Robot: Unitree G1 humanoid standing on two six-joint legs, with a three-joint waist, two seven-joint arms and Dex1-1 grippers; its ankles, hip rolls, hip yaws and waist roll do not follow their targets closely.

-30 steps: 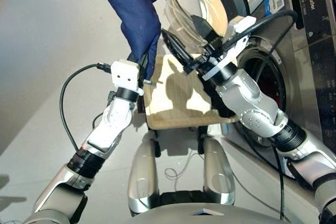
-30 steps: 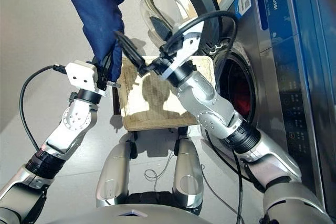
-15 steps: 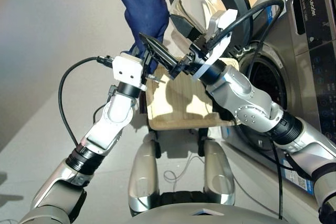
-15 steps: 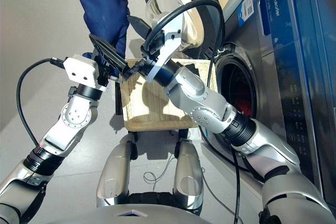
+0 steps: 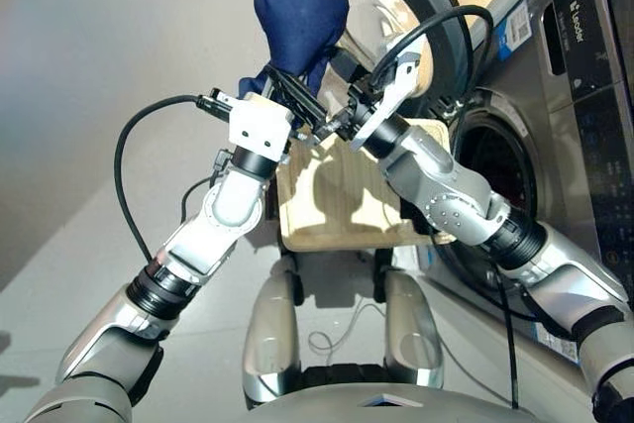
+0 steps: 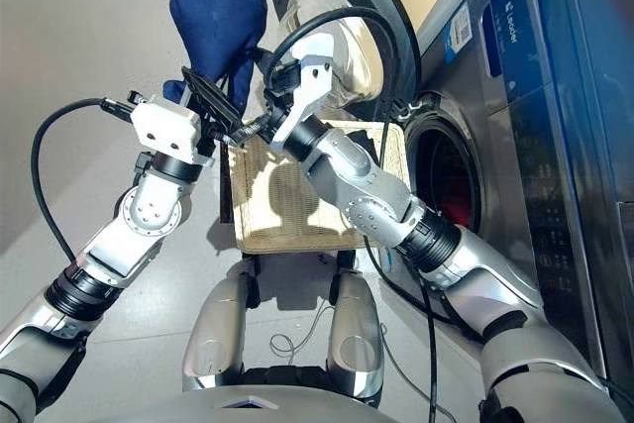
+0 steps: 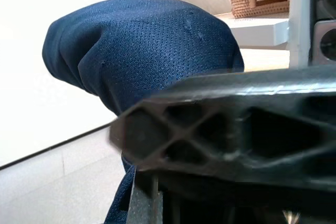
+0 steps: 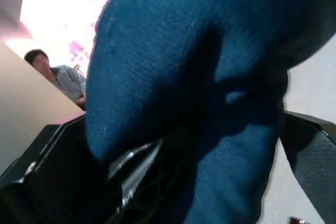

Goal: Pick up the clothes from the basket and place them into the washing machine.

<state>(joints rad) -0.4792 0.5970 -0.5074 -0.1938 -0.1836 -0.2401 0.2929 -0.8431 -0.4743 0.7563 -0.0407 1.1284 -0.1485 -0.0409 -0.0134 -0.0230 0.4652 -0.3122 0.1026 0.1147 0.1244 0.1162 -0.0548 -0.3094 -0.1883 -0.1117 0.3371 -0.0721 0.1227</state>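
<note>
We see the navy blue garment (image 5: 297, 2) held up high near the top middle of the head views, and its top runs off the edge of the picture. Our left gripper (image 6: 203, 106) holds the bottom end of it. Its two black fingers are pinched shut on the cloth just above the white block on the wrist.

Our right gripper (image 5: 297, 106) reaches in from the right side and sits right beside the left one, at the low end of the cloth. Its fingers are spread apart, with the blue cloth between them. In the right wrist view the cloth fills most of the picture and one black finger (image 8: 310, 145) shows at the lower right. We cannot tell if those fingers touch the cloth.

The basket (image 6: 297, 215) is in the middle of the picture, below both grippers. Something dark, like clothing, lies in its right side, but the arms hide some of it.

The washing machine (image 6: 515, 96) fills the right side. Its round door (image 5: 416, 7) is swung open at the top middle, behind the blue garment. Inside the drum opening (image 6: 451, 190), at the middle right, we see something red, but it is too dark to tell what it is.

A black cable (image 5: 134, 160) loops off the left wrist on the left side.
</note>
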